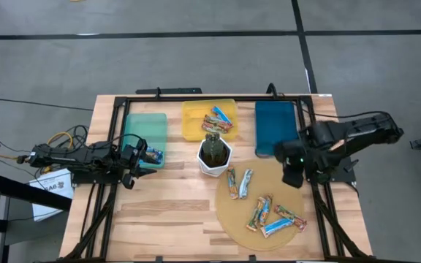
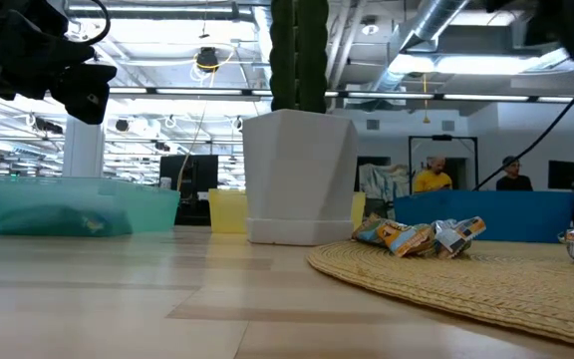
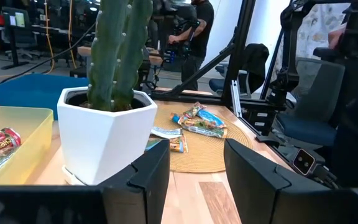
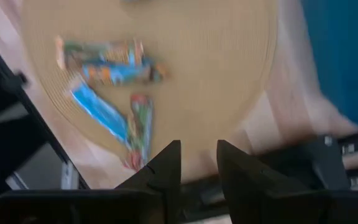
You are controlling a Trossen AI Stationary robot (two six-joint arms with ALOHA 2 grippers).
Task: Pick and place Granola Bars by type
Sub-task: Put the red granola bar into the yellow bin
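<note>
right gripper (image 1: 292,177): jaws parted, nothing held | granola bars (image 1: 269,214) lie on woven mat (image 1: 298,179) just inward, nearer this arm | left gripper (image 1: 131,162): parted, empty, over teal bin (image 1: 143,124)

I count several small foil-wrapped granola bars (image 1: 270,215) in blue, orange and green lying flat in a loose heap on the round woven mat; two more bars (image 1: 239,183) lie side by side near its upper edge; a few wrapped bars (image 1: 220,120) rest in the yellow tray; one bar (image 1: 154,155) lies in the teal tray's corner.
</note>
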